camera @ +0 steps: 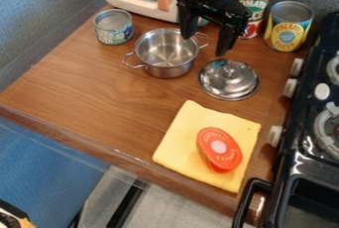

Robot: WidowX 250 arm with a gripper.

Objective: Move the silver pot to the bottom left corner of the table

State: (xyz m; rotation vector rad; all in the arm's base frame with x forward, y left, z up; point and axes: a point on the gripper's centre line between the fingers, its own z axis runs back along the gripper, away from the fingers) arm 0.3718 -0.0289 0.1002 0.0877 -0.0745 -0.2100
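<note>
Black stove [295,165], silver pot [169,68], cans [289,28] with printed labels, gripper [206,43] near pot, fingers [227,42] apart

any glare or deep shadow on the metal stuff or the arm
Camera view: bright highlights on the silver pot and the metal lid; a thin shine along the table's front edge; the black gripper reads very dark.

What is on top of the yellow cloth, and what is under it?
A red toy tomato lies on the cloth, cut face up. The cloth rests on the table; the patch beneath it is covered, so anything else there cannot be seen.
</note>
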